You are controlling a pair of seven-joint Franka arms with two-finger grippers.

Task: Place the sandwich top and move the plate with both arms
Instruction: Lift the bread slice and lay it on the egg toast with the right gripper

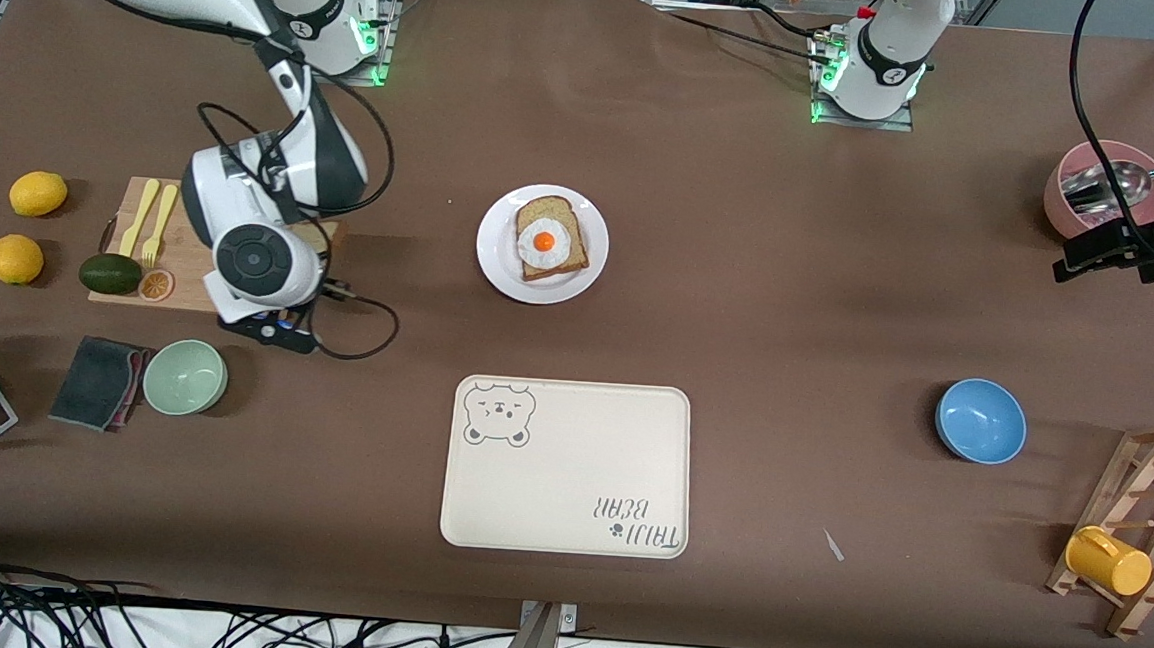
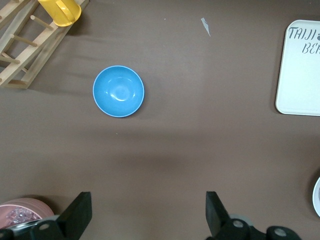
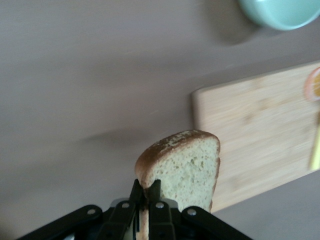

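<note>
The sandwich top (image 3: pixel 186 164), a tan speckled slice with a brown crust, stands on edge in my right gripper (image 3: pixel 145 186), whose fingers are shut on its crust. It hangs over the table at the edge of the wooden cutting board (image 3: pixel 260 135). In the front view the right arm's wrist (image 1: pixel 255 262) covers the slice. The white plate (image 1: pixel 494 259) sits mid-table and carries a bread slice with a fried egg (image 1: pixel 550 240). My left gripper (image 2: pixel 148 202) waits open over bare table beside the pink bowl (image 1: pixel 1106 191), with nothing between its fingers.
A cream bear tray (image 1: pixel 568 474) lies nearer the front camera than the plate. A blue bowl (image 1: pixel 980 421) and a rack with a yellow mug (image 1: pixel 1109 560) stand toward the left arm's end. A green bowl (image 1: pixel 185 376), a cloth, lemons and an avocado surround the cutting board (image 1: pixel 190 260).
</note>
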